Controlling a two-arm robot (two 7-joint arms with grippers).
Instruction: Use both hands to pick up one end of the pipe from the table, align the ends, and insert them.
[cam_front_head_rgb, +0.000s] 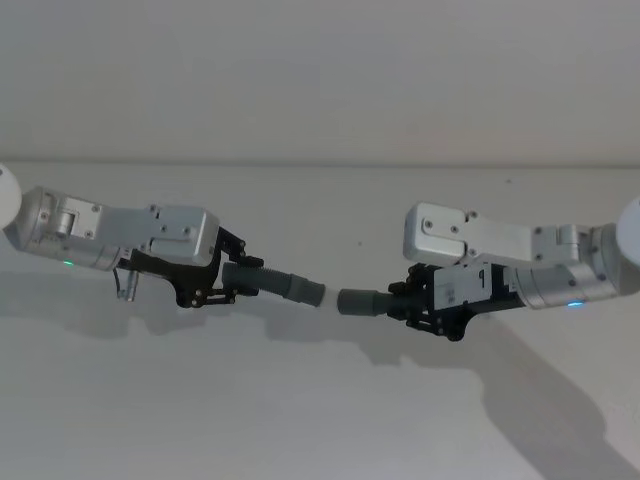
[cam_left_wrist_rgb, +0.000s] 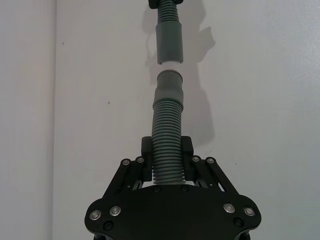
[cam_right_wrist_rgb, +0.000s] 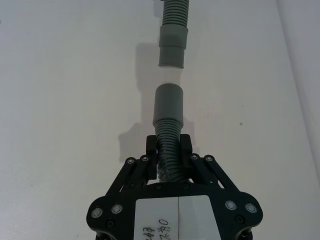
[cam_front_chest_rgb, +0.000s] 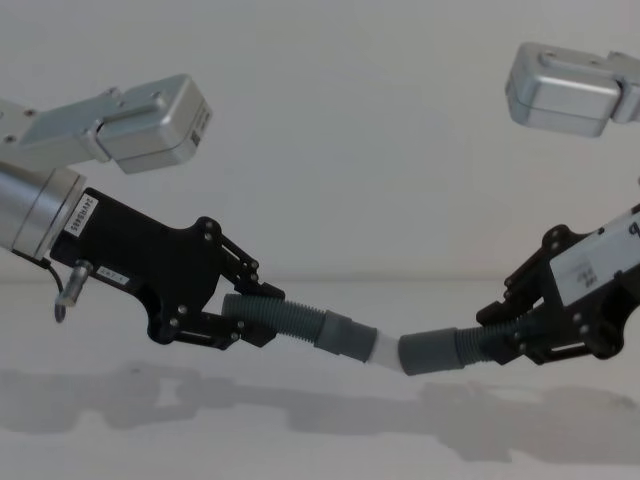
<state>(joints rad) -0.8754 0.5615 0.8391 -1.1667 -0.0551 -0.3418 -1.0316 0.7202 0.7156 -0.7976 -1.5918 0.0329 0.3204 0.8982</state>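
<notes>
Clamping one hose piece (cam_front_chest_rgb: 285, 322) each, left gripper (cam_front_chest_rgb: 245, 318) and right gripper (cam_front_chest_rgb: 500, 335) hold cuffs nearly touching.

Dark grey and ribbed: left hose (cam_front_head_rgb: 262, 279) and right hose (cam_front_chest_rgb: 478, 343), each ending in a smooth grey cuff, the left cuff (cam_front_chest_rgb: 345, 335) tipped whitish (cam_front_chest_rgb: 385, 349), the right cuff (cam_front_head_rgb: 357, 301) plain. Black, with silver screws: left gripper (cam_front_head_rgb: 232, 282) and right gripper (cam_front_head_rgb: 412, 297), the latter bearing a white label. Matte white: table (cam_front_head_rgb: 320, 420).
</notes>
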